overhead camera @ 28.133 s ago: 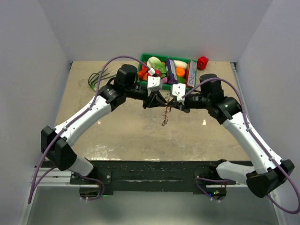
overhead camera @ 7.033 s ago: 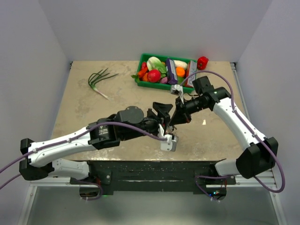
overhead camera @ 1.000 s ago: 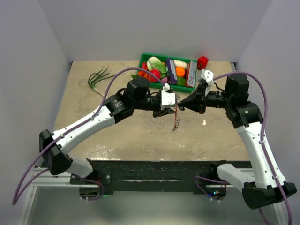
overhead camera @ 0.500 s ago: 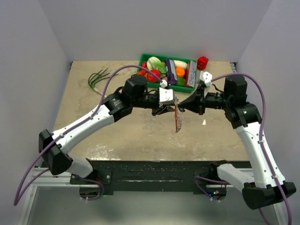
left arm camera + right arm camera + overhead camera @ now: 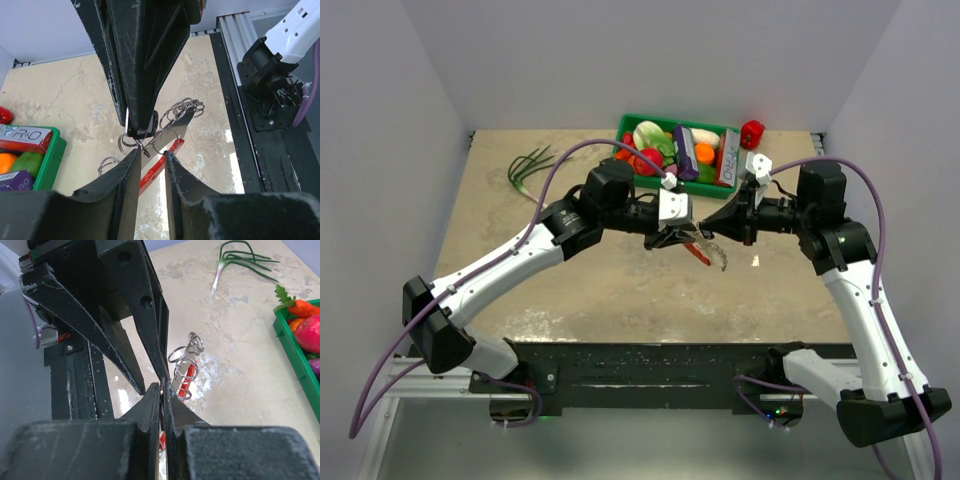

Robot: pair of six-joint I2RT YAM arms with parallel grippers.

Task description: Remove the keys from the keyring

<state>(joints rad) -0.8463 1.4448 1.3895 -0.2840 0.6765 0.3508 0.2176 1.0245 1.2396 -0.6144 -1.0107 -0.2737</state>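
Keyring hangs in the air above the table, between the two meeting gripper tips, with the red tag dangling beneath. Right gripper: fingers pressed together on one thin wire loop. Left gripper: fingers slightly apart; contact with the bunch cannot be told. Keys are not distinguishable among the loops. Risk: under any pull the wire may slip from the right pinch, dropping the bunch.

Your right gripper has its fingers pressed together. Just beyond its tips, slightly right, the keyring shows silvery loops over the red tag. The left gripper tapers in to those tips from the upper left.
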